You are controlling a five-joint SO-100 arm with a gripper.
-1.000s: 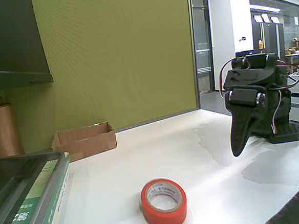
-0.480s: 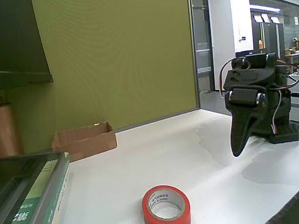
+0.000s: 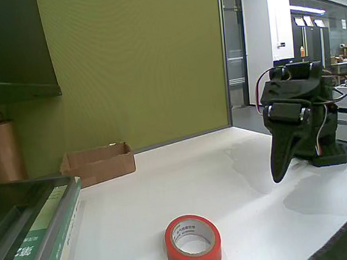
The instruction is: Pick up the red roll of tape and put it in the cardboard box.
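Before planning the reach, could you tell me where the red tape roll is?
The red tape roll lies flat at bottom centre, near the table's front edge.

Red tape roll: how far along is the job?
Nothing looks done. The red roll of tape lies flat on the table near the front edge. The gripper hangs over at the right, holding nothing. The cardboard box sits by the green wall. Grasp, carry and drop all remain.

Black plastic arm, boxy servo housings, tapered beak-like tip, thin red and white cables looping alongside.
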